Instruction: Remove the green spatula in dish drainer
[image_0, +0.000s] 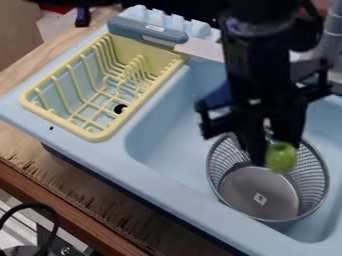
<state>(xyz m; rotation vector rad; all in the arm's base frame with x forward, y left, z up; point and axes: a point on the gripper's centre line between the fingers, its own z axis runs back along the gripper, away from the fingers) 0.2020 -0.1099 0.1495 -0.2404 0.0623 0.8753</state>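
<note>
While mesh basket (314, 175) stands in sink basin (163, 135), fingers (252, 145) grip green item (281, 158) above; yellow dish drainer (97, 135) beside basin.

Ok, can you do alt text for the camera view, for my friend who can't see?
A black robot pincer hangs over a round metal basket in a light blue toy sink, with a small green thing at its tip. A yellow dish rack sits at the picture's left.

I get soft, fairly even light across the dish drainer (93, 135) and toy sink (133, 155), a dull sheen in the mesh basket (244, 182), dark shadow below the sink's near edge.
</note>
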